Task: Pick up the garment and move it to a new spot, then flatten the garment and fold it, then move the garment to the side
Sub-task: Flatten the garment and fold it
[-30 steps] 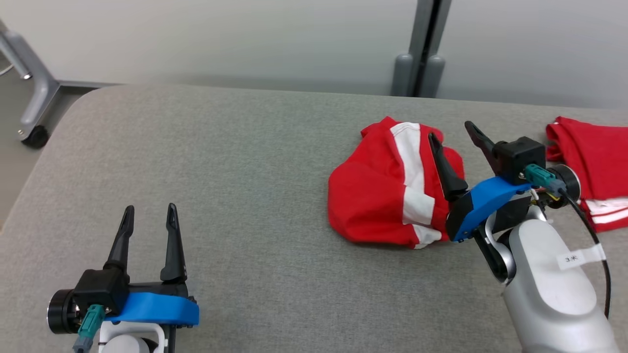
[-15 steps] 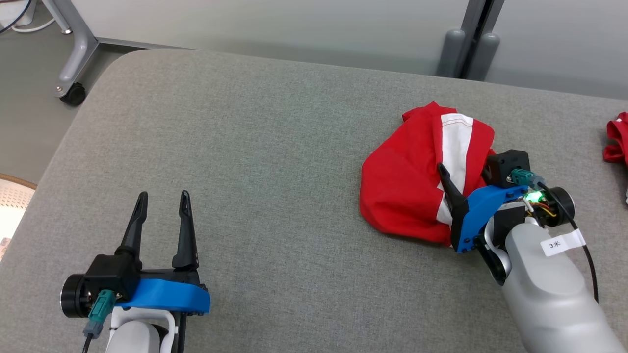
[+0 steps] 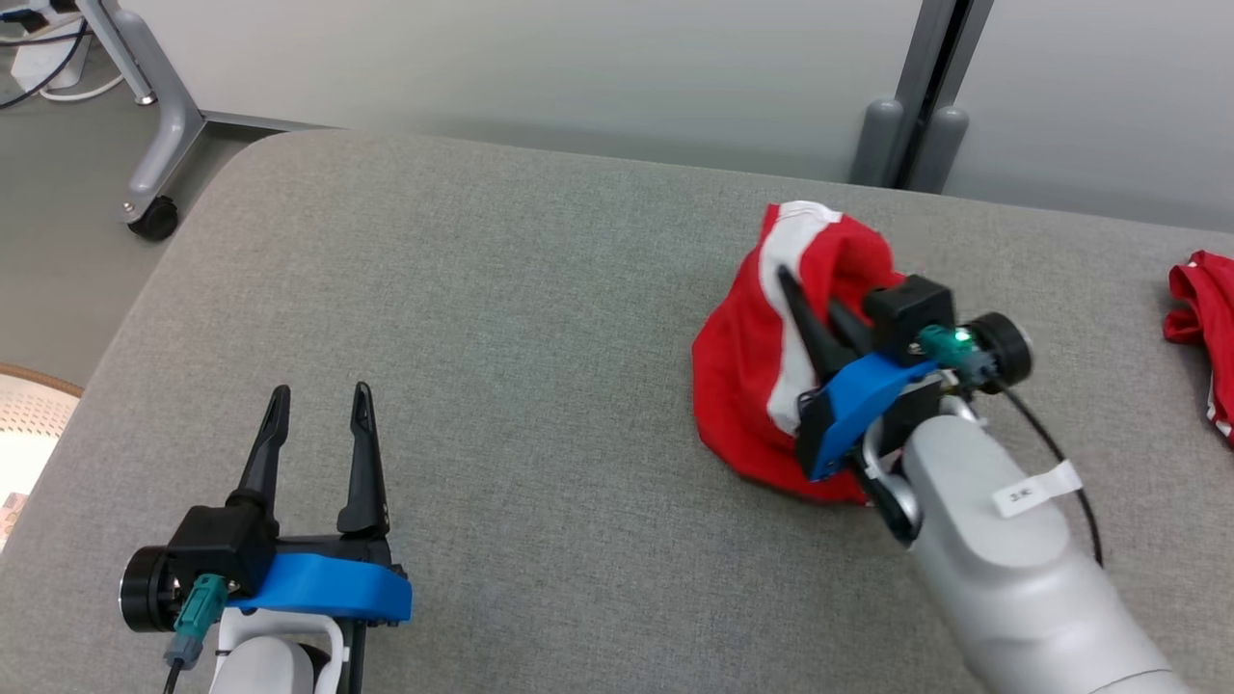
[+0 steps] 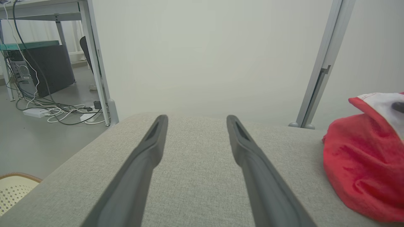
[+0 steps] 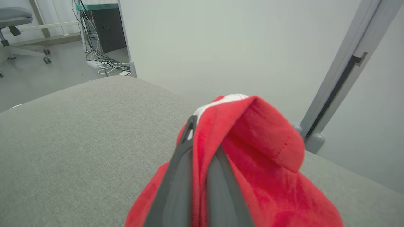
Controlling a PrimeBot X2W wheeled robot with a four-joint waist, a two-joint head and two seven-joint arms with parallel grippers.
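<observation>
Right gripper (image 3: 810, 306) was spread over garment (image 3: 737, 386) 1 s ago, now pinched on a fold, cloth bunched right of middle of table (image 3: 482, 318). Pick-up prob. begun; lift pending. Left gripper (image 3: 320, 397) spread, idle. Fingertips buried in cloth, so grip depth unclear. Second red item (image 3: 1195, 318) cut off at edge.

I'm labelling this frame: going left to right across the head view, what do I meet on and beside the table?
A caster wheel on the floor → the open left gripper → the crumpled red and white garment → a second red cloth at the right edge.
</observation>
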